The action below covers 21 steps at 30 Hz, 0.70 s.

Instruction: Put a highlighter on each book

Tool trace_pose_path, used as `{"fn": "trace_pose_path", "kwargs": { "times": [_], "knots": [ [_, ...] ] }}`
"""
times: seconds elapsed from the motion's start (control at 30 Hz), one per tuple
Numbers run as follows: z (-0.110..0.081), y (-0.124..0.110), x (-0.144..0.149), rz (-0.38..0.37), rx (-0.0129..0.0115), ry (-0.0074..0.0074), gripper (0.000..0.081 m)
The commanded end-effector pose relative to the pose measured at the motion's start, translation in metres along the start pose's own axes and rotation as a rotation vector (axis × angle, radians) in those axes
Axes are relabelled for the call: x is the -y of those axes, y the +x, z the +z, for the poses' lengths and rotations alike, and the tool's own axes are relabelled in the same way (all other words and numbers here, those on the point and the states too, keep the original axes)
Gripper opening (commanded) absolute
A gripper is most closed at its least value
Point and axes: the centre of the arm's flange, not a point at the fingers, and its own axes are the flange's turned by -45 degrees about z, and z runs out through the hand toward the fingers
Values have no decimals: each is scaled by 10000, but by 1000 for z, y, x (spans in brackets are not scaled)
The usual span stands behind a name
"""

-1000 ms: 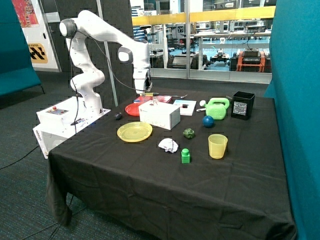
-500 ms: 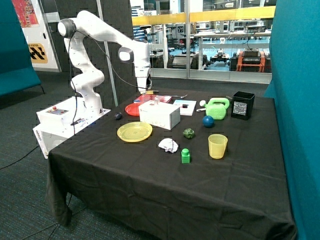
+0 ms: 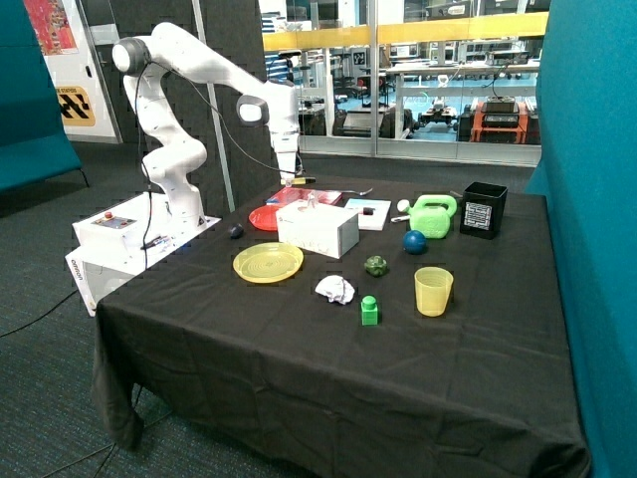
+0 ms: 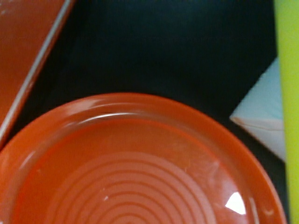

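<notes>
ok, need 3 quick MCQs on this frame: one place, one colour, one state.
1. Where is the gripper?
A. over the yellow cup
B. above the red book and red plate, behind the white box
C. at the black bin

2. What colour is the watering can?
A. green
B. blue
C. white

3. How does the yellow cup stand?
A. on its side
B. upside down
C. upright, mouth up

Key: B, the arm ends above the red book and red plate behind the white box; A, its body is green; C, its open rim faces up.
</notes>
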Motion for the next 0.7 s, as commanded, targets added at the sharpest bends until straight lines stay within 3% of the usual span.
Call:
{"fn": "trace_pose_path", "kwargs": {
  "times": [0.0,0.67],
  "knots": [
    [7,0,35,-831,-22,35,0],
    [22,14,99,-2120,-24,33,0]
  ]
}}
